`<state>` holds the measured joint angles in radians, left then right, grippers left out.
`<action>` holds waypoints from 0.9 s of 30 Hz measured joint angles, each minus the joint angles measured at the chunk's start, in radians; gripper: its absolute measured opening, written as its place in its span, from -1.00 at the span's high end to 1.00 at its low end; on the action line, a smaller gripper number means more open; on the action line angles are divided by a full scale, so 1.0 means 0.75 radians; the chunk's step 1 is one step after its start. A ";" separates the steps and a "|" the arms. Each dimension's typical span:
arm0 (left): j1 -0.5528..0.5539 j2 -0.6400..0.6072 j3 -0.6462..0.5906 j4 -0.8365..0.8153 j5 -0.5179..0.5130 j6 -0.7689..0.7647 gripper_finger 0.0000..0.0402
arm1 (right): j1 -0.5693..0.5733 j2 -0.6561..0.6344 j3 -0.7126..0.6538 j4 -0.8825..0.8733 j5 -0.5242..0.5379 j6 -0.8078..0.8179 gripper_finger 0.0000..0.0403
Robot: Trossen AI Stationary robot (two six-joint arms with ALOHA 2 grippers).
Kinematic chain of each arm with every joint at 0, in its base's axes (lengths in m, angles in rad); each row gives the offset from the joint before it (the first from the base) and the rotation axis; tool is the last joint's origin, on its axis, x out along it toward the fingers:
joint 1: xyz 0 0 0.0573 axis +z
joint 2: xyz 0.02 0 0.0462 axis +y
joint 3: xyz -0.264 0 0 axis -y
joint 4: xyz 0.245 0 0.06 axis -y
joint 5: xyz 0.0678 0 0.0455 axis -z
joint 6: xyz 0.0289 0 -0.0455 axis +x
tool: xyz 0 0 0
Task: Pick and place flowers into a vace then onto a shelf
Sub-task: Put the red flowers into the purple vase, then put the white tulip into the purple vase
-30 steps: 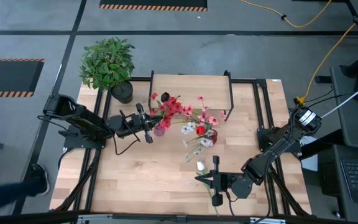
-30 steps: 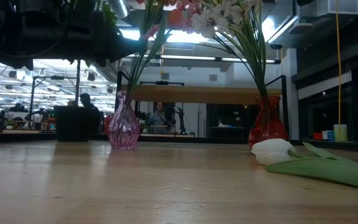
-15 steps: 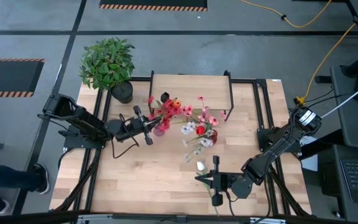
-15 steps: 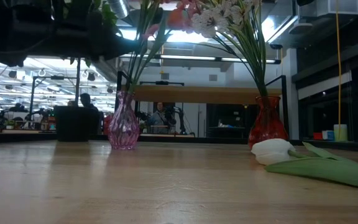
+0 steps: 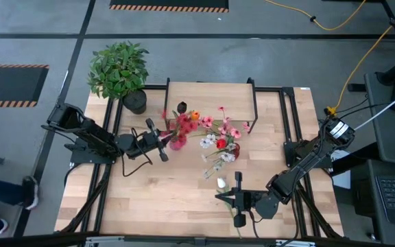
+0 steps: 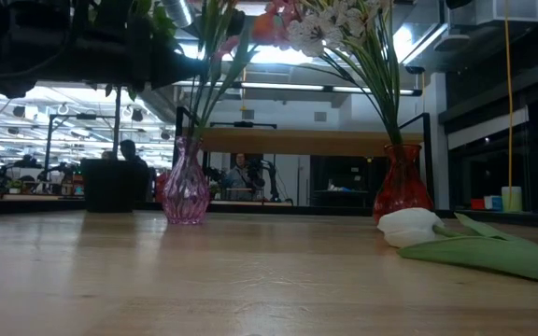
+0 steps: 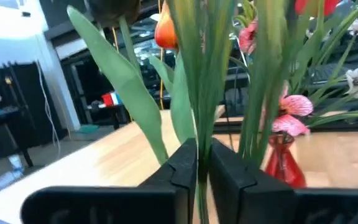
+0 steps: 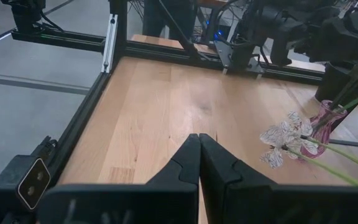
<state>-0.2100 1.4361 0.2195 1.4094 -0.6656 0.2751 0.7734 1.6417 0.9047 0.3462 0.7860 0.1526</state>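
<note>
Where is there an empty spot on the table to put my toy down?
The table is bare along its near-left part, below the left tool. The shelf top is mostly free too. It is crowded in the middle: the pink vase and red vase hold flowers, a white flower lies by the right tool.

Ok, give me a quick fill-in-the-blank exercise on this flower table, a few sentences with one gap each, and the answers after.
1. The left gripper is shut on a thin green ____.
2. The clear pink glass vase stands beside a ____ glass vase.
3. A white tulip lies flat on the ____.
4. The right gripper is ____ on nothing.

Missing words: stem; red; table; shut
</note>
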 joint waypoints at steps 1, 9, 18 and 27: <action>0.000 0.000 0.000 0.000 0.008 -0.022 0.80 | 0.000 0.000 0.000 0.000 0.000 0.000 0.98; 0.001 -0.001 0.000 -0.013 -0.032 -0.092 0.43 | -0.001 0.000 0.000 0.001 -0.001 0.001 0.98; -0.048 -0.001 0.000 -0.012 -0.103 -0.029 0.07 | -0.001 0.000 0.000 0.001 -0.001 0.001 0.98; -0.180 -0.005 0.000 -0.004 -0.429 0.178 0.06 | -0.001 0.000 0.000 0.001 -0.001 0.001 0.98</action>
<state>-0.3453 1.4321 0.2195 1.4066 -0.9872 0.4082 0.7731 1.6417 0.9047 0.3470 0.7856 0.1532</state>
